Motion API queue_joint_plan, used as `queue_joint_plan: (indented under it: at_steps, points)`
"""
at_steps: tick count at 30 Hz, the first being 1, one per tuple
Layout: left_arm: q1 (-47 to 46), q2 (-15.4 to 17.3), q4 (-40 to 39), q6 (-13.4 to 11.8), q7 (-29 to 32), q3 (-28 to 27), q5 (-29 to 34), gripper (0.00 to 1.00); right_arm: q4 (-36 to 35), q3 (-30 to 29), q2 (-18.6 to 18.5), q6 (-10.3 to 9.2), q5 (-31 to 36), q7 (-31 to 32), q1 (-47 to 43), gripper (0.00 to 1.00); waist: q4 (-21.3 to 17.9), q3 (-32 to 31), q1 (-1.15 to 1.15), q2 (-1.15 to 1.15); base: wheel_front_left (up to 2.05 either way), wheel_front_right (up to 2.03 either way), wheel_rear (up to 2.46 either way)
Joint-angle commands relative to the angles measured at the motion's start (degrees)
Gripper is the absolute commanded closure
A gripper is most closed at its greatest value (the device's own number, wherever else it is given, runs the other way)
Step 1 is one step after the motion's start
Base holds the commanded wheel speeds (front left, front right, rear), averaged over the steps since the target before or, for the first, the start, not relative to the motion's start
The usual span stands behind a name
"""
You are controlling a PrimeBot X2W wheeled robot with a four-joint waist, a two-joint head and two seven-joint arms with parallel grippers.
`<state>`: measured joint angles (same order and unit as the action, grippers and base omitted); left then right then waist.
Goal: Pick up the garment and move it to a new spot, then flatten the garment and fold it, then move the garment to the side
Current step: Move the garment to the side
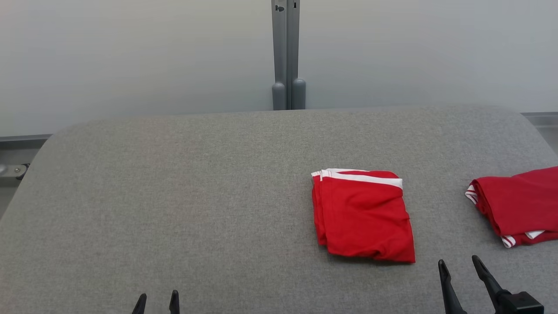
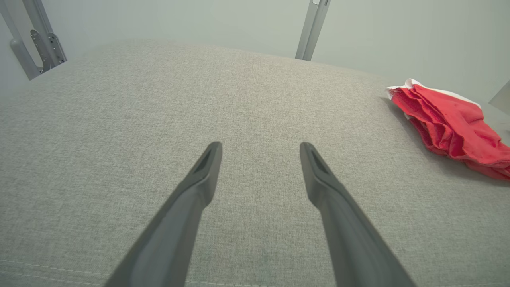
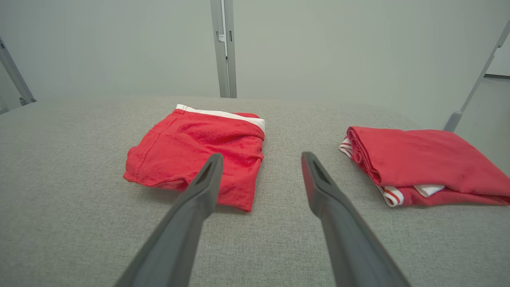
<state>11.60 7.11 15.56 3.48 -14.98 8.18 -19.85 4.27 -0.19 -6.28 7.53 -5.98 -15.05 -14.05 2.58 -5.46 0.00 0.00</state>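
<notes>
A red garment with a white waistband lies folded on the grey table, right of centre; the left wrist view has it at the right edge and the right wrist view shows it ahead on the left. My right gripper stands open just off its near right corner, apart from it, jaws empty. Far to the left, at the front edge, my left gripper is open and empty over bare cloth.
A second folded red garment with white striped trim lies at the table's right edge. A grey post stands behind the table against a pale wall. The table's left half is bare grey fabric.
</notes>
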Motion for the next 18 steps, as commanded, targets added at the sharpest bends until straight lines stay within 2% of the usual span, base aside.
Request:
queue_joint_plan:
  at_steps: [1, 11, 16, 18]
  points:
    - [0.74, -0.57, 0.37, 0.78, -0.25, -0.84, 1.08, 0.00, -0.38, -0.18, 0.16, -0.10, 0.69, -0.13, -1.03, 0.00, 0.15, -0.26, 0.00, 0.00, 0.00, 0.00, 0.00]
    - [1.14, -2.78, 0.89, 3.10, -0.25, -3.62, 4.26, 0.00, 0.55, -1.97, -0.20, -0.10, 1.05, -0.14, 0.33, 0.00, 0.90, -0.76, 0.00, 0.00, 0.00, 0.00, 0.00]
    - [0.64, -3.49, 0.42, 3.59, -0.25, -4.12, 4.80, 0.00, 1.80, -2.48, -0.29, -0.10, -2.95, -0.14, 3.91, 0.00, 1.11, -0.06, 0.00, 0.00, 0.00, 0.00, 0.00]
    - [0.46, -3.65, 0.20, 3.64, -0.25, -4.08, 4.71, 0.00, 5.60, -1.25, -1.29, -0.10, -5.37, -0.13, 6.24, 0.00, 0.96, 0.68, 0.00, 0.00, 0.00, 0.00, 0.00]
